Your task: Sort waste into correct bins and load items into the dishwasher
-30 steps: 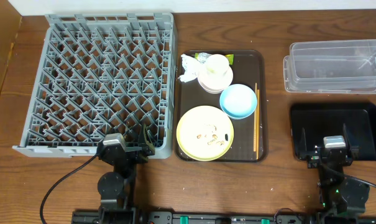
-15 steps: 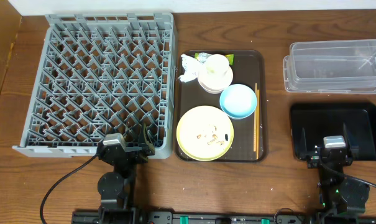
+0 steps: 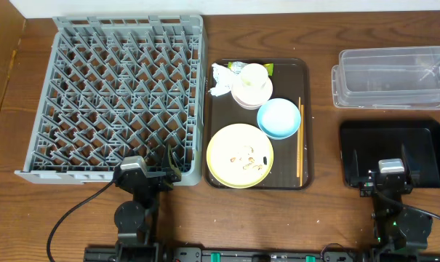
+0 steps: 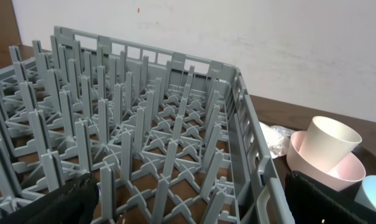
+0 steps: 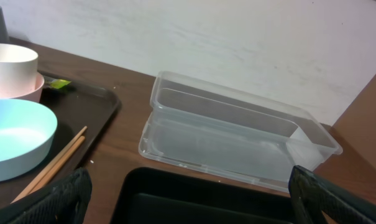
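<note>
Two tools gape empty: left tool [image 3: 172,166] against the grey rack [image 3: 118,94], right tool [image 3: 381,159] over the black bin [image 3: 423,142].

Overhead: bright, even, diffuse light from above, so you get only thin, soft shadows around the tray [image 3: 284,164]. Left of the tray, the rack [image 3: 118,102] reads darker down between its pegs. Right of the tray, the clear tub [image 3: 390,76] carries pale glare streaks. Beyond the tray, the wall strip [image 3: 314,6] is blown white.

Wrist views: mid-ground is sharp. On the left hand [image 4: 197,205] and right hand [image 5: 197,199], the fingers show as dark, soft blurs in the bottom corners.
</note>
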Controlling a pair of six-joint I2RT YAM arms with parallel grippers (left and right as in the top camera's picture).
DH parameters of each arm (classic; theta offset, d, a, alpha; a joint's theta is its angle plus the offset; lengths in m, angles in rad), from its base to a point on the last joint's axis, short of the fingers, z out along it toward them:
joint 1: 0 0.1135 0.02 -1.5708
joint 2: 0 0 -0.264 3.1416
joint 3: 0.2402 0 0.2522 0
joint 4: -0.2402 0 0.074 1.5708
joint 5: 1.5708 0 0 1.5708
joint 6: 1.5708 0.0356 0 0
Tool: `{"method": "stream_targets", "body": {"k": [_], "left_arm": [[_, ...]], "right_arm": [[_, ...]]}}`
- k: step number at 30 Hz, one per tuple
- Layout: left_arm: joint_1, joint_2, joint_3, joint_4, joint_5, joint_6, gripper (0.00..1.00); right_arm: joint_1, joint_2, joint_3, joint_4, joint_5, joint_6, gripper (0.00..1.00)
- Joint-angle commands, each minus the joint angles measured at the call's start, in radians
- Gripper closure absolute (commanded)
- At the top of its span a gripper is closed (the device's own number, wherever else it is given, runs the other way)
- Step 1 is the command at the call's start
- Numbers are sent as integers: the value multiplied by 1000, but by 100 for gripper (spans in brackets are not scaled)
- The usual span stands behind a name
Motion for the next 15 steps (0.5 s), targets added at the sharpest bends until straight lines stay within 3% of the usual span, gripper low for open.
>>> {"method": "stream_targets", "body": {"k": [1,6,11,12,15], "left_arm": [[-4,-4,-14,-47,-31,17,4],[-4,-4,-13,-19,11,-43,4],[-4,-4,-13,11,578,-560,4],[-4,-4,-13,18,676,-723,4],[-4,-4,-13,44,692,-1022,4]], "right_arm": [[-6,-5,-3,-3,2,-12,1],[-6,-5,-3,-3,2,-12,1],[-6,-5,-3,-3,2,-12,1],[-6,-5,-3,-3,2,-12,1],[-6,-5,-3,-3,2,-12,1]]}}
